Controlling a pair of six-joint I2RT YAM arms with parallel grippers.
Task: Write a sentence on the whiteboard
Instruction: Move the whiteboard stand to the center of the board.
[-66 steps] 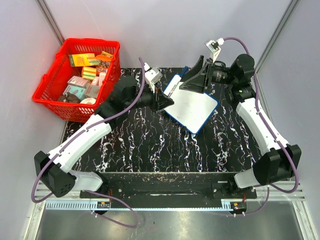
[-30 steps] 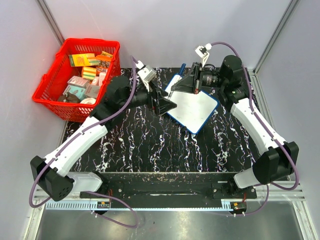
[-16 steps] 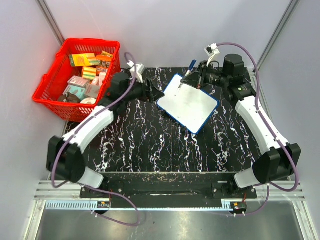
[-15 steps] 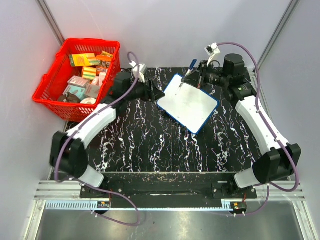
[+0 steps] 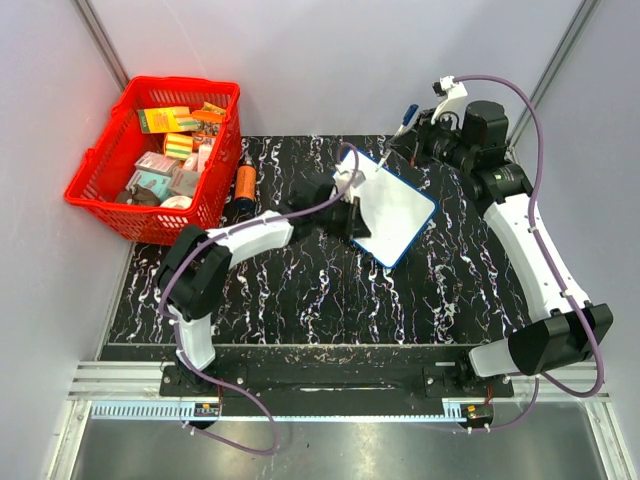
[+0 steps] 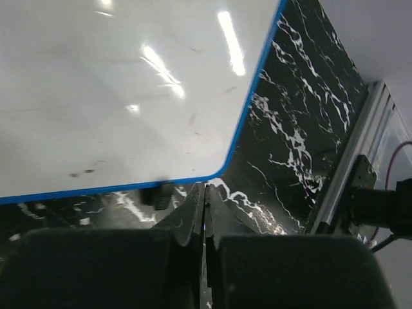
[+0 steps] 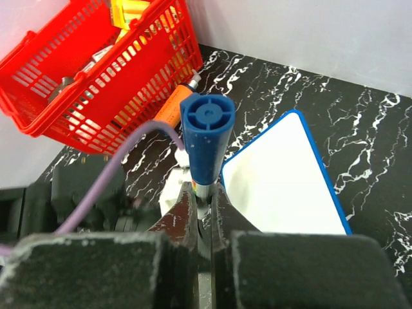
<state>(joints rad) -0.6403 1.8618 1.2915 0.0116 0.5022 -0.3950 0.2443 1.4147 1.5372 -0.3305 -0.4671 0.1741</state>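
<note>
At mid-table, the whiteboard (image 5: 400,205) lies blank, with nothing written yet. The left gripper (image 6: 205,193), jaws clenched on nothing, sits at the board's seven o'clock rim (apparently to brace it). At one o'clock the right gripper (image 7: 203,196) clamps a blue-ended marker (image 7: 206,132) aloft. Next, its tip must likely descend to the surface.

White-and-black arms (image 5: 530,240), purple cables (image 5: 500,79)

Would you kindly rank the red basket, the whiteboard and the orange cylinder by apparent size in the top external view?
1. red basket
2. whiteboard, partly hidden by the left arm
3. orange cylinder, by far the smallest
</note>
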